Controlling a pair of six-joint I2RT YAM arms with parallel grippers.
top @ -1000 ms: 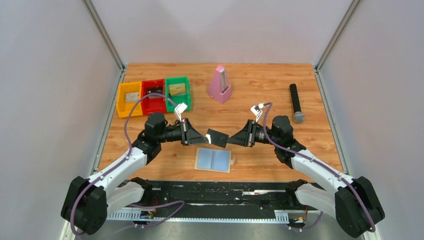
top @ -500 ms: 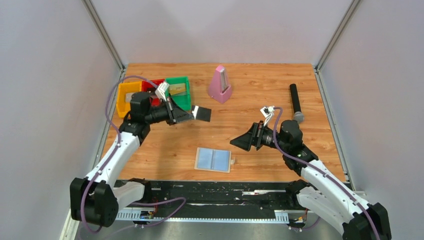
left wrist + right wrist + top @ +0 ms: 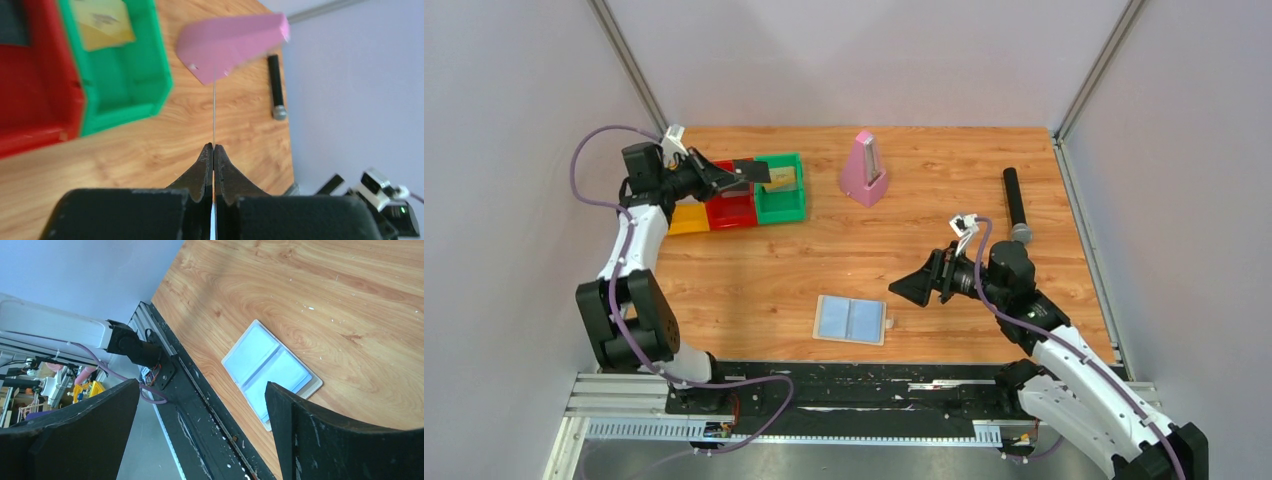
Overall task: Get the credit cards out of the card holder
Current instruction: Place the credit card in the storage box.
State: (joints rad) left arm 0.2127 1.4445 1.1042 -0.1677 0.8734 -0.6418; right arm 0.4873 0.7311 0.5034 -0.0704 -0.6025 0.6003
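Now left jaws pinch a thin dark card [image 3: 752,171]; right jaws gape; blue-panelled holder [image 3: 852,319] lies spread.

Bright, even diffuse light w/ faint soft shadows; L wrist view blurry, top view sharp.

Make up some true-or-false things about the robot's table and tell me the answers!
1. The card holder lies open on the table. True.
2. The left jaws are shut on the dark card. True.
3. The right jaws are holding the gold card. False: they stand wide open and empty, and the gold card lies in the green bin.
4. The pink metronome lies inside the red bin. False: it stands on the table, to the right of the green bin.
5. The microphone lies near the table's right edge. True.
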